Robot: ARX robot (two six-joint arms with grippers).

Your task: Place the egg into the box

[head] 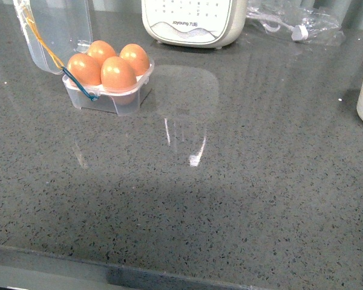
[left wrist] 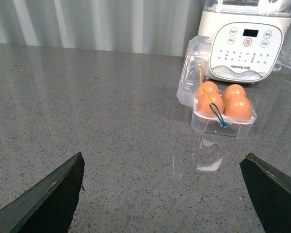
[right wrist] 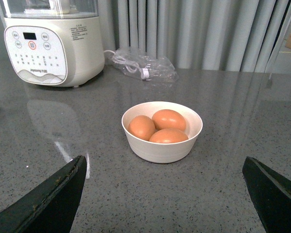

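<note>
- On the far left part of the grey speckled tabletop [head: 242, 181] we see the small clear plastic egg box [head: 112, 103], with its hinged clear lid [head: 51, 27] standing open.
- Four smooth orange-brown eggs [head: 118, 74] fill the box, one in each cell.
- A blue elastic band [head: 78, 84] and a yellow elastic band [head: 41, 41] hang at the hinge side.
- The cream appliance with a button panel [head: 187, 21] stands near the box, behind it, and does not touch it.
- We find a white round bowl [right wrist: 160, 150] well apart to the right, holding three other brown eggs [right wrist: 169, 119].
- The left pincer [left wrist: 163, 160] is spread wide; its dark fingers [left wrist: 53, 194] hold nothing.
- The right pincer [right wrist: 163, 159] is spread wide too, and it is also empty.
</note>
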